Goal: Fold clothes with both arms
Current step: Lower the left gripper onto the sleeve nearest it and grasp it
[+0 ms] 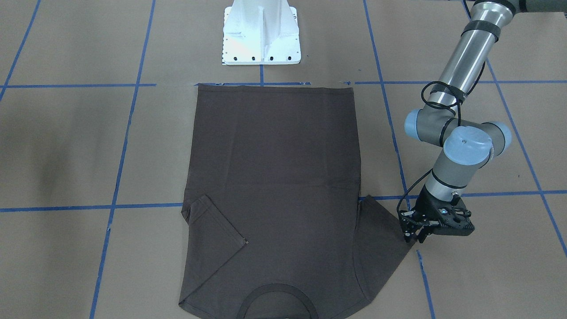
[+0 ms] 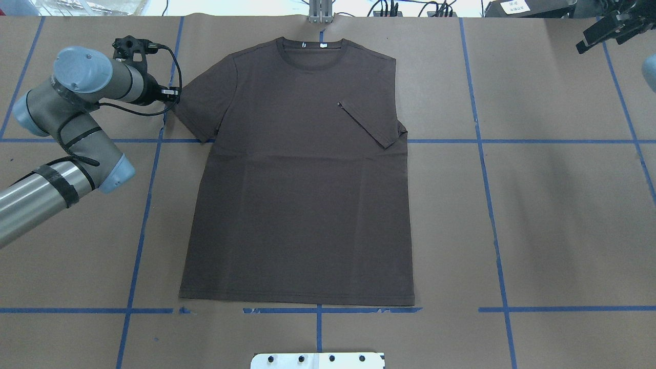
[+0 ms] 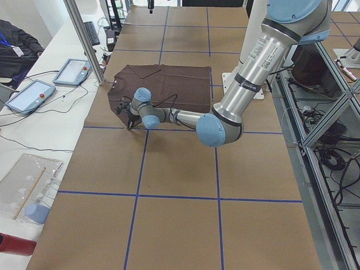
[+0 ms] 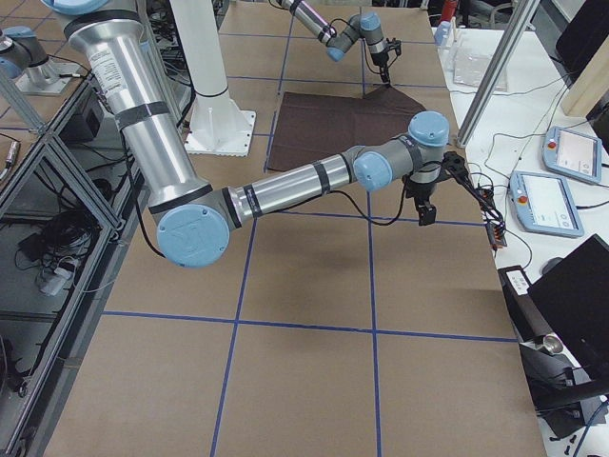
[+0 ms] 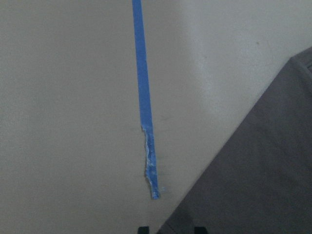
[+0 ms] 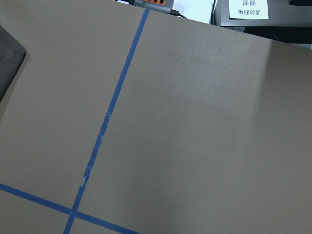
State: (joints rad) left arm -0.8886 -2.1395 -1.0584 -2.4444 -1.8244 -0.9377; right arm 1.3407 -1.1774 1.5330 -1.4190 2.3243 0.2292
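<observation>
A brown-paper tabletop (image 2: 564, 205), gridded with blue tape (image 2: 564, 141), carries a dark brown-grey T-shirt (image 2: 297, 205) lying flat at its centre, hem toward the robot's white pedestal (image 1: 261, 35) and collar at the far edge. The sleeve (image 2: 371, 123) on the robot's right is folded in over the chest. The other sleeve (image 2: 205, 107) lies spread out.

The left arm (image 2: 66, 102) reaches to that spread sleeve, its hand (image 1: 414, 239) pointing down at the outer corner. In the left wrist view the fingertips (image 5: 142, 229) stand a narrow gap apart with the sleeve's edge between them.

The right arm (image 4: 285, 190) extends over bare paper well to the shirt's other side. Whether its hand (image 4: 427, 211) is wide or narrow cannot be told.
</observation>
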